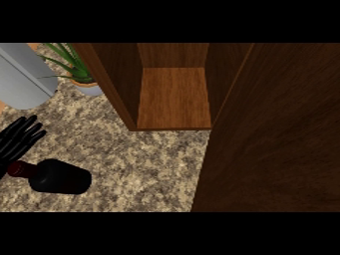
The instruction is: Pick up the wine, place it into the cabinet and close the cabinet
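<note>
- Looking down from the head view, I find the wine bottle (58, 177) standing upright on the speckled counter (143, 164), near the lower left, its red-capped neck showing at the left, toward my left hand (10, 142).
- That left hand sits just beside the neck, fingers straight and spread, holding nothing; I cannot tell whether it touches the cap. My right hand does not show.
- To the right, the cabinet door (283, 139) stands swung wide open, a broad dark wooden slab filling that side of the frame.
- Beyond the bottle, well apart from it, the cabinet (121, 84) shows a bare wooden shelf (174, 97) inside.
- Farther back at left stand a potted plant (81, 74) and a grey cylinder (14, 74).
- My reading of the risk: the bottle is upright, so a nudge from straight fingers could tip it over before I get a hold.
- A grasp on the narrow neck alone may let the heavy body swing and clip the cabinet's side wall on the way in.
</note>
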Motion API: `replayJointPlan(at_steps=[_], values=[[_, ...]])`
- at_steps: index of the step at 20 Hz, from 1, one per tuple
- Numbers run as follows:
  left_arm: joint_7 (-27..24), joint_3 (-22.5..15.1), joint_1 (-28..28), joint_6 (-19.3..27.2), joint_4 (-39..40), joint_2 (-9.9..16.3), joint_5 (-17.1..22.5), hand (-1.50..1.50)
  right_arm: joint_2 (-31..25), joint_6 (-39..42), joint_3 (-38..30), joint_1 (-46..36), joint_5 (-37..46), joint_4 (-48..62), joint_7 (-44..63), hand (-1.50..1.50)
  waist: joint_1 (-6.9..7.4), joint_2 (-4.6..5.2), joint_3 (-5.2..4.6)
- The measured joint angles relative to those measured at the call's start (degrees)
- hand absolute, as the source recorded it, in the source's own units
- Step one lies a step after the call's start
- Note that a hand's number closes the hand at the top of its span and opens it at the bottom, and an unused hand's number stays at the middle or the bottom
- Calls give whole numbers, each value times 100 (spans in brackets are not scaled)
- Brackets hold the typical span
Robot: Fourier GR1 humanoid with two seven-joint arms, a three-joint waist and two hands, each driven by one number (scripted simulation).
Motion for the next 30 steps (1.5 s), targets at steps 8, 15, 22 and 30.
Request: replayJointPlan(at_steps=[8, 15, 22, 30], values=[[-932, 19, -173, -292, 1012, -92, -1006, -150, -131, -247, 139, -162, 47, 13, 113, -150, -8, 1, 0], [-1751, -18, -433, -234, 1904, -122, -1815, -150, -326, -389, 234, -101, 64, 5, 25, -150, -18, 5, 1], [-2625, -106, -687, 58, 2949, 8, -2521, -150, -427, -525, 297, -243, 72, 12, 96, -150, -23, 7, -2], [-2920, -357, -1089, 127, 4074, 47, -2742, -150, -570, -700, 366, -392, 86, 8, 151, -150, -63, 4, -5]])
